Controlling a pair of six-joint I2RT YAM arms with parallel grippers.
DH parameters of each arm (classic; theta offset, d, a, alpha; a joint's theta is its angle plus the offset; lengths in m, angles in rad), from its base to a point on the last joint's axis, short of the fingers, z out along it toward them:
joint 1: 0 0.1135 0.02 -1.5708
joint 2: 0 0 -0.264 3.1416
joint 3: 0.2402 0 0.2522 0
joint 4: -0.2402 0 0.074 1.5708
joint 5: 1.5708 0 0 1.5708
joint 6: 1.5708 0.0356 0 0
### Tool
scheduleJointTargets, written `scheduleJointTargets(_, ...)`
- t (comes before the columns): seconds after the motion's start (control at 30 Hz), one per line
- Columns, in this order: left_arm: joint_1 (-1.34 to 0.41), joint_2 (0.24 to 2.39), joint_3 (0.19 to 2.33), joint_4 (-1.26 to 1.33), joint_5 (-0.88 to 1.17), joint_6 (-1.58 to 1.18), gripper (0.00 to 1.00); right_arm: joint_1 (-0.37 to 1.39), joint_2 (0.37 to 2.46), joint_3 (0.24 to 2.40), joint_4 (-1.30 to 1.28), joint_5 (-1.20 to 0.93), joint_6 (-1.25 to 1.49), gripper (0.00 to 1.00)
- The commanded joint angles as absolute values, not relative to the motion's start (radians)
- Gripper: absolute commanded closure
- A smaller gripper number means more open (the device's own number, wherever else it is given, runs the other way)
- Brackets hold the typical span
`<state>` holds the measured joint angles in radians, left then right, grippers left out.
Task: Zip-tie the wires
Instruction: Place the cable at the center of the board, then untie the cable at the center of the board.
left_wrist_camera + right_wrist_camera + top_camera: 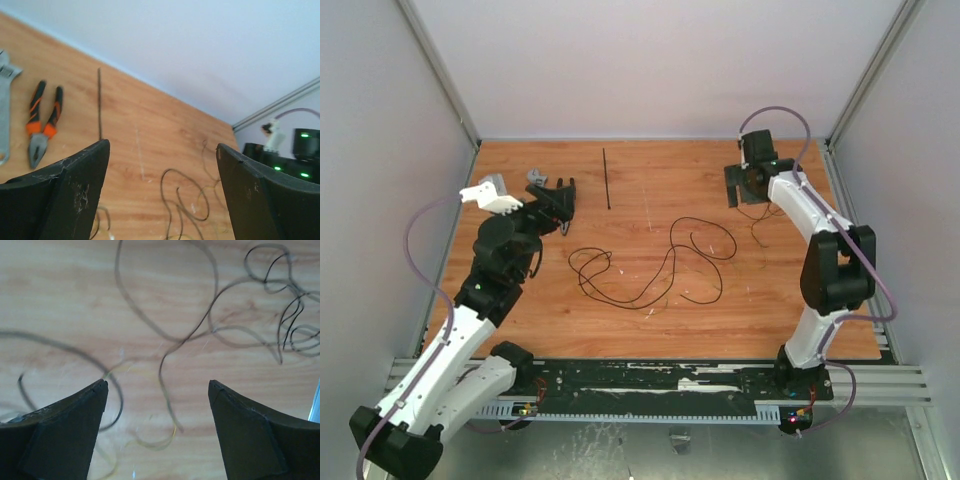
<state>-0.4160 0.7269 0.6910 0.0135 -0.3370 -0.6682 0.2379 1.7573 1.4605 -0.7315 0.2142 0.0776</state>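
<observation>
Both arms, overhead and wrist views. The left arm (450,345) reaches forward from its base with the elbow bent. The left gripper (162,148) has its jaws spread wide, nothing between them. The right arm (807,208) rises steeply and folds at the elbow. The right gripper (157,383) points down at the surface, jaws likewise wide and empty. From above, the left gripper reads as one dark mass, so its tilt is uncertain.

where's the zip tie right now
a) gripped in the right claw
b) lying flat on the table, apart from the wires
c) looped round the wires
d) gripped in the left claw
b: the zip tie lies straight on the table at its far side, clear of the wires. The left claw and the right claw are both open and empty.
</observation>
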Motion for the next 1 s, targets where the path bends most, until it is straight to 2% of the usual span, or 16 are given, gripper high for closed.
scheduleJointTargets(0.0,-0.423,0.789,0.786,0.142,-0.258,-0.577,0.08,0.162,1.88,1.566,-0.612,0.206,0.082,0.18)
scheduleJointTargets(0.17,-0.423,0.864,0.815,0.21,-0.19,-0.573,0.08,0.159,1.993,1.67,-0.614,0.119,0.062,0.18)
scheduleJointTargets(0.27,-0.423,0.892,0.806,0.241,-0.189,-0.563,0.08,0.159,2.025,1.679,-0.606,0.029,0.055,0.21)
scheduleJointTargets(0.43,-0.423,0.915,0.764,0.317,-0.197,-0.553,0.08,0.164,2.104,1.694,-0.606,0.031,0.055,0.24)
scheduleJointTargets(0.6,-0.423,0.949,0.775,0.33,-0.182,-0.547,0.07,0.163,2.154,1.7,-0.565,0.015,0.054,0.33)
scheduleJointTargets(0.9,-0.423,0.969,0.763,0.347,-0.168,-0.566,0.07,0.164,2.194,1.697,-0.548,0.028,0.047,0.62)
scheduleJointTargets(0.97,-0.423,0.973,0.764,0.341,-0.164,-0.569,0.06,0.163,2.196,1.698,-0.548,0.027,0.046,0.72)
